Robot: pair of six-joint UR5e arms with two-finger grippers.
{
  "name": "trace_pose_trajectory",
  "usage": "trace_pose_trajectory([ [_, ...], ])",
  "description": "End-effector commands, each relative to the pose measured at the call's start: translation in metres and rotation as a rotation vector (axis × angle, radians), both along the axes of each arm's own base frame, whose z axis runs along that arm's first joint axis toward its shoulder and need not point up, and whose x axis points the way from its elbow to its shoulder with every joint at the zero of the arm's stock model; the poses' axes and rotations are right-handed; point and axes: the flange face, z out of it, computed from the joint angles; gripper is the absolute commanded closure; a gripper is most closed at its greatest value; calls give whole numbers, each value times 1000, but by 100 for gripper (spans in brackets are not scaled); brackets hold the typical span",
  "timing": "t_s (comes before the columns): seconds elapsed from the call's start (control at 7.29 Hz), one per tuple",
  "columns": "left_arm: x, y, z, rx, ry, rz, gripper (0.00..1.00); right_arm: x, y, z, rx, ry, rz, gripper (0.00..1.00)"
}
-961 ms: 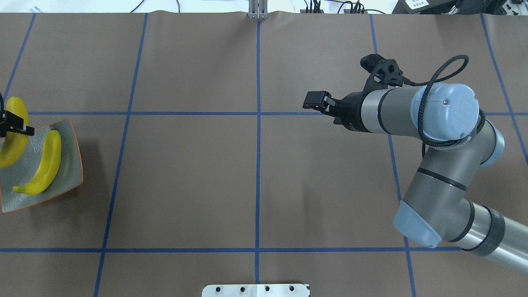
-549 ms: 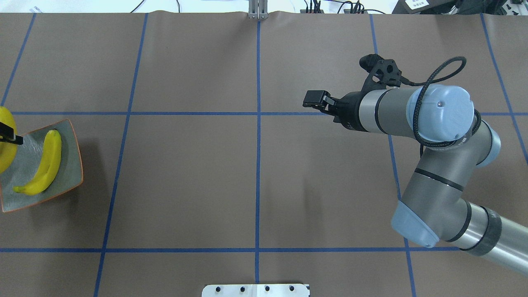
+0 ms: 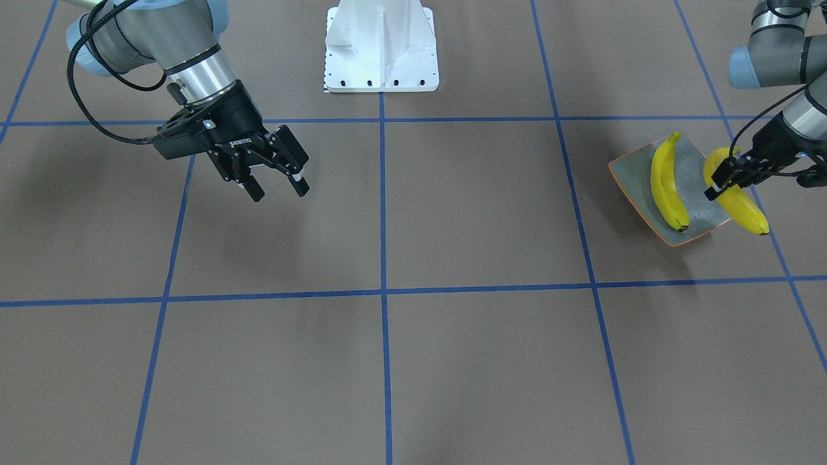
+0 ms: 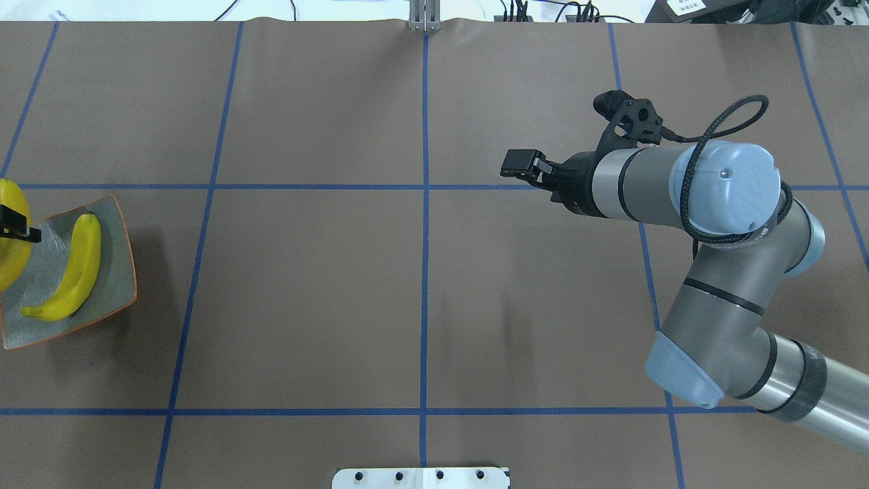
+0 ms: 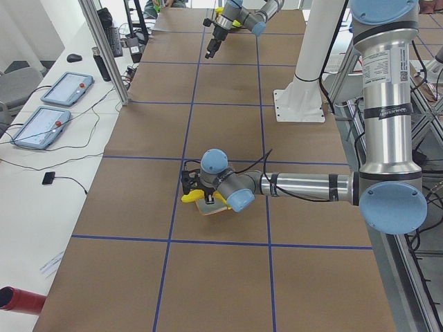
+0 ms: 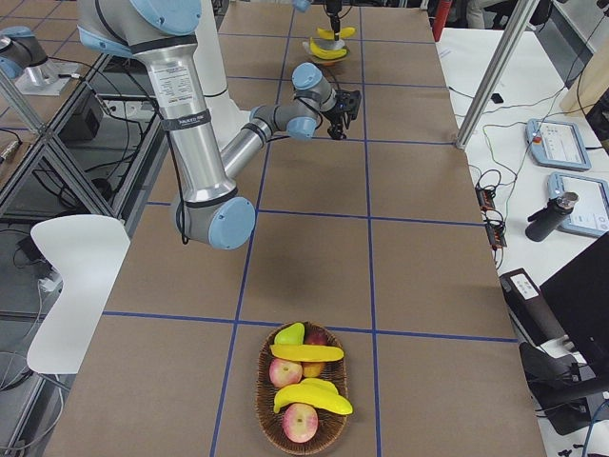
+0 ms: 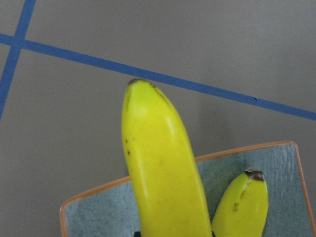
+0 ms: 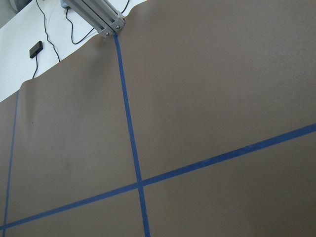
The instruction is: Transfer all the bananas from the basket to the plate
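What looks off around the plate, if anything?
Nothing spilled or damaged. The plate sits skewed to the blue grid lines, and the banana in the left tool overhangs its outer edge.

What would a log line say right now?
left end effector: holding carried banana at plate edge; right end effector: open, empty; plated banana: one; basket: two bananas

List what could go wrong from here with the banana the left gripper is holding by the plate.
1. The held banana in the left gripper hangs over the plate at its outer rim; released here, it may roll onto the table.
2. Lowered here, it might press that rim and tip the plate, disturbing the second banana lying there.
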Motion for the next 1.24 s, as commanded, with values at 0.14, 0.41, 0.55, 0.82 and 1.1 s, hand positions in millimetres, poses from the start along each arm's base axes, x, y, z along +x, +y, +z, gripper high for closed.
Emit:
trace_pose_trajectory([
  [0.14,14,5,-2,2,4,33,100,-1,0,2,-2,3,0,0],
  [0.41,18,6,-3,3,5,42,76,-1,1,1,-1,2,-1,0],
  [0.55,21,6,-4,6,7,48,48,-1,1,2,-2,3,-1,0],
  [0.82,26,7,-5,10,9,57,17,-1,1,1,0,1,-1,0],
  [1.1,27,6,-16,27,23,59,12,0,1,1,0,1,0,0],
])
